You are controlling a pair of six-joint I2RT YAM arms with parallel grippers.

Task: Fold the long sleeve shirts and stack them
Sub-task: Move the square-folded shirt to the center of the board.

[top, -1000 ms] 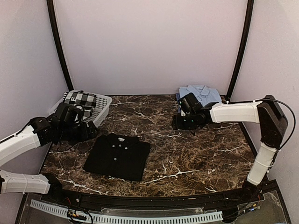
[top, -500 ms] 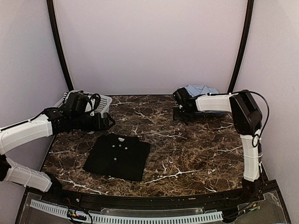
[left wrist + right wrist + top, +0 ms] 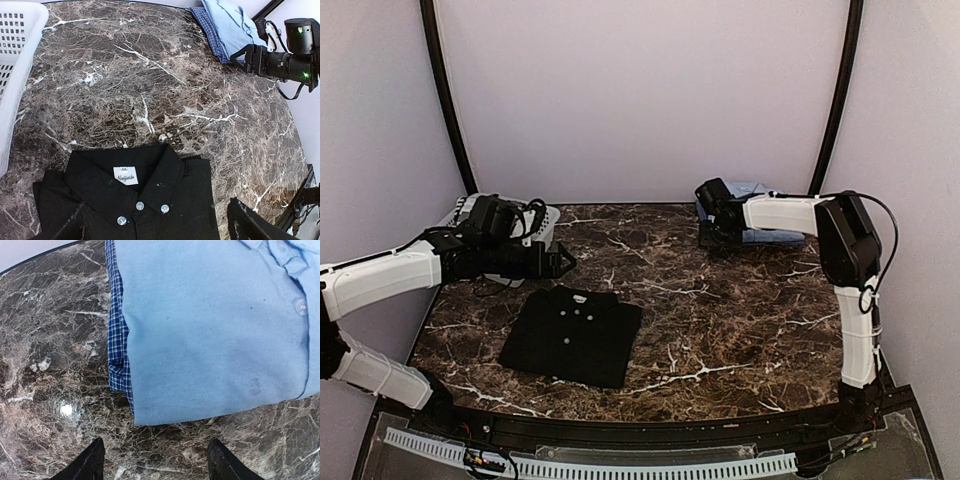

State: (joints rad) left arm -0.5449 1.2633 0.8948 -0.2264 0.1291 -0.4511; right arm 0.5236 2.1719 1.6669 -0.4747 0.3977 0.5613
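A black long sleeve shirt (image 3: 575, 335) lies folded at the front left of the table, collar and buttons up (image 3: 140, 200). Above its collar end hovers my left gripper (image 3: 563, 262), open, its fingers standing wide on either side of the shirt front (image 3: 157, 212) and holding nothing. A light blue long sleeve shirt (image 3: 760, 190) lies folded at the back right corner (image 3: 210, 330), on top of a blue plaid garment (image 3: 116, 335). My right gripper (image 3: 710, 232) is at the stack's near left edge, open, with bare table between its fingers (image 3: 156, 442).
A white plastic basket (image 3: 548, 214) stands at the back left, partly behind my left arm; its wall shows in the left wrist view (image 3: 15, 60). Black frame posts rise at both back corners. Marble table top (image 3: 720, 320) lies between the two shirts.
My left arm has swung from the basket out to the right, over the black shirt's collar. My right gripper has moved back and down to the edge of the light blue shirt.
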